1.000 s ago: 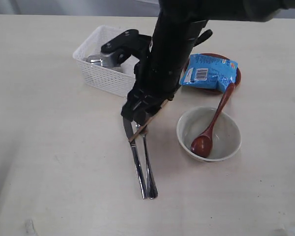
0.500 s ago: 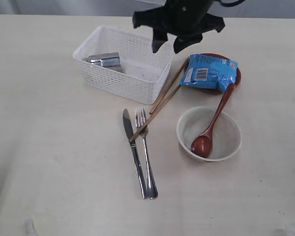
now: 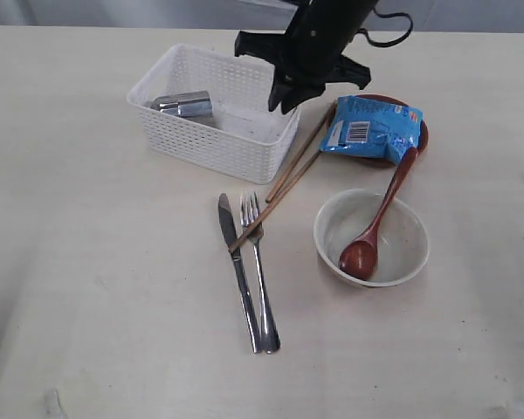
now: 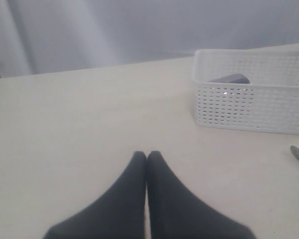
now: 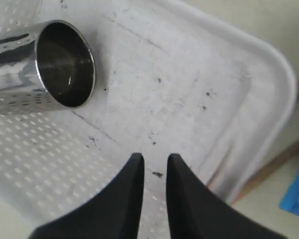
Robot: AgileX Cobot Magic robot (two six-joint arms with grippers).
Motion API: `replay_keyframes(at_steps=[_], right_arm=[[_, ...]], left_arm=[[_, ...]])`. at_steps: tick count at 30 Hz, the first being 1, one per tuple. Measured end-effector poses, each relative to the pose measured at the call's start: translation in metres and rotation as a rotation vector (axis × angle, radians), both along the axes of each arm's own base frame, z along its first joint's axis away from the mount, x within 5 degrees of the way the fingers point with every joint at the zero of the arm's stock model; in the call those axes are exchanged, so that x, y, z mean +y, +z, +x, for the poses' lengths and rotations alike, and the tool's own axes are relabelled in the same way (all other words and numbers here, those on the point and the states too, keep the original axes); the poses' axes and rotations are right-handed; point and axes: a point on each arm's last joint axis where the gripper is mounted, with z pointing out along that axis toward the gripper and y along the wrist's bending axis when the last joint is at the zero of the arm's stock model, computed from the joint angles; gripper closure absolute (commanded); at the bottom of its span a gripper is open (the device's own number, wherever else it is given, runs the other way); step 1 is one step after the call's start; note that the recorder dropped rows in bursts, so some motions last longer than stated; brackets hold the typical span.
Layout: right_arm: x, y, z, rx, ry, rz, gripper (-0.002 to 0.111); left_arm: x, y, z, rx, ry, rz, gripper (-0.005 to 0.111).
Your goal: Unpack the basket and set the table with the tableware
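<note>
Exterior view, upper centre: right gripper (image 3: pixel 290 98) poised over the right end of the basket (image 3: pixel 211 147). Jaws a narrow gap apart, clasping nothing, as seen over the basket floor in the right wrist view. Left gripper (image 4: pixel 146 154) clenched and empty, high over the bare table (image 3: pixel 113 288), well apart from the basket.

Upper left of the frame: steel cup (image 3: pixel 185 106), last item inside the basket, lying on its side at the left end.
- Handling, as judged: light, rigid, hollow; polished wall probably slippery; round body, so liable to roll under a sideways nudge.
- Suggested hold: rim pinched with one jaw inside the mouth and one outside, or body spanned across its width.

Materials and shapes:
- Basket of white plastic, rectangular, lattice walls, faintly speckled floor.
- Knife (image 3: pixel 236 271) and fork (image 3: pixel 260 279), steel, side by side at lower centre.
- Chopsticks (image 3: pixel 288 179), slim wood, laid obliquely, only one across the fork.
- Bowl (image 3: pixel 412 255), cream, round, at right, with the reddish wooden spoon (image 3: pixel 380 218) resting in it.
- Plate (image 3: pixel 423 137), brown, under the glossy blue snack packet (image 3: pixel 371 127).
</note>
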Motion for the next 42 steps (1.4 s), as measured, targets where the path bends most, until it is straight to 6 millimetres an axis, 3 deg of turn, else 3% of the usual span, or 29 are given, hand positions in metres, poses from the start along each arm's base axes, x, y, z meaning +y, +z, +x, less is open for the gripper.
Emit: replay_keyframes(at_steps=[3,6,9,12,17,21,25,28,42], right_arm=[[0.014,-0.014,0.006,0.022,0.033,0.025,0.091],[0.031,-0.015,0.008,0.011,0.085,0.049,0.089],[0.045,-0.005,0.009,-0.025,0.133,0.065,0.077],[0.049,0.018,0.010,-0.061,0.175,0.048,0.068],[0.019,0.059,0.015,-0.168,0.131,-0.129,0.067],[-0.017,0.072,0.018,-0.157,0.053,-0.156,0.067],[-0.043,0.055,0.015,-0.073,0.006,-0.193,0.067],[-0.047,0.037,0.009,-0.007,0.009,-0.215,0.067],[-0.005,-0.023,0.016,0.072,-0.003,0.057,0.067]], left_arm=[[0.000,0.000,0.000,0.000,0.000,0.000,0.107],[0.000,0.000,0.000,0.000,0.000,0.000,0.107],[0.000,0.000,0.000,0.000,0.000,0.000,0.107],[0.000,0.000,0.000,0.000,0.000,0.000,0.107],[0.000,0.000,0.000,0.000,0.000,0.000,0.107],[0.000,0.000,0.000,0.000,0.000,0.000,0.107],[0.000,0.000,0.000,0.000,0.000,0.000,0.107],[0.000,0.000,0.000,0.000,0.000,0.000,0.107],[0.000,0.000,0.000,0.000,0.000,0.000,0.107]])
